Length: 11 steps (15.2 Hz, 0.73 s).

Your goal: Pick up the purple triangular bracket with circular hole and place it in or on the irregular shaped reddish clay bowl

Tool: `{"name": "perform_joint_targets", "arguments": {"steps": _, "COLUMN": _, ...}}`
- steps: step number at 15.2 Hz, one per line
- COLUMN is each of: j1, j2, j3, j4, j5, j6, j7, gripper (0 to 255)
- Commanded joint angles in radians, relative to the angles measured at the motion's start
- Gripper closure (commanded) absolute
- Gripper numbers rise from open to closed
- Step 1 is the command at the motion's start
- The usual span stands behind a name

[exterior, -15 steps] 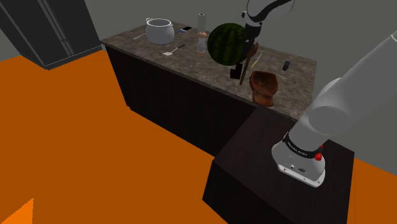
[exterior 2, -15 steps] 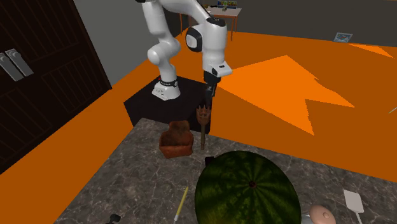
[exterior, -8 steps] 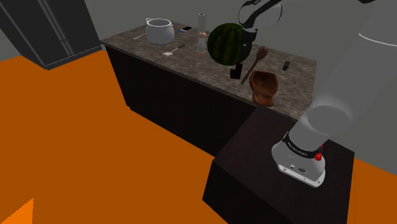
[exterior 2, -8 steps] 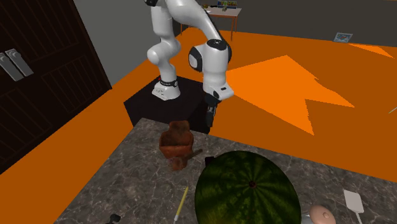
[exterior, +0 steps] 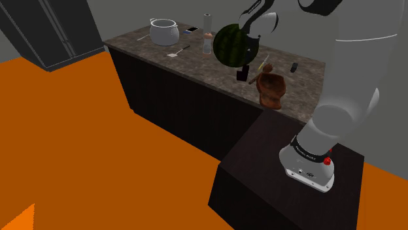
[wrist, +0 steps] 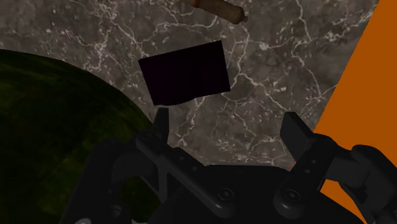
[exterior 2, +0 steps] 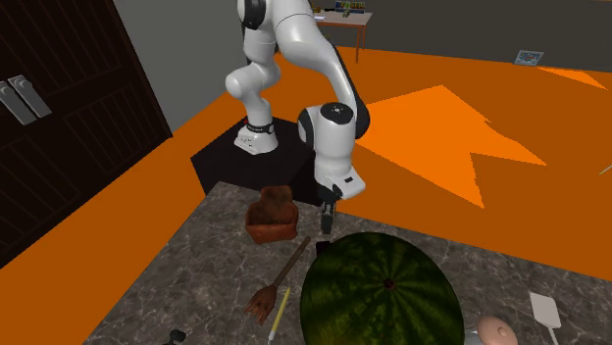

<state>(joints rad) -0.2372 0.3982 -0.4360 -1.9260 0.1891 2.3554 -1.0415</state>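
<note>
Dark bracket (wrist: 184,71) lies on the marbled counter (wrist: 286,63) just ahead of the wide-open, empty pincer (wrist: 228,127).

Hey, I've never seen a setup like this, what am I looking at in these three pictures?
It is a white robot arm on a dark box, reaching over a marbled counter. Two pictures come from cameras standing in the room; the third looks along its black gripper from the hand. On the counter lie a watermelon, a reddish bowl, a brown long-handled tool and a dark block, the piece to pick up. The gripper is open over the block, holding nothing.
</note>
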Motion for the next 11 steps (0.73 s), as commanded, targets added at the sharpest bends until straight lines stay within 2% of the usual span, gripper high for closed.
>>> {"name": "perform_joint_targets", "arguments": {"steps": 1, "j1": -0.039, "j2": 0.079, "j3": 0.018, "j4": 0.078, "j5": 0.037, "j6": -0.003, "j7": -0.044, "gripper": 0}}
{"name": "perform_joint_targets", "arguments": {"steps": 4, "j1": -0.084, "j2": 0.171, "j3": 0.04, "j4": 0.181, "j5": 0.069, "j6": -0.016, "j7": -0.082, "gripper": 0}}
{"name": "perform_joint_targets", "arguments": {"steps": 11, "j1": -0.112, "j2": 0.242, "j3": 0.073, "j4": 0.189, "j5": 0.092, "j6": 0.048, "j7": -0.096, "gripper": 0}}
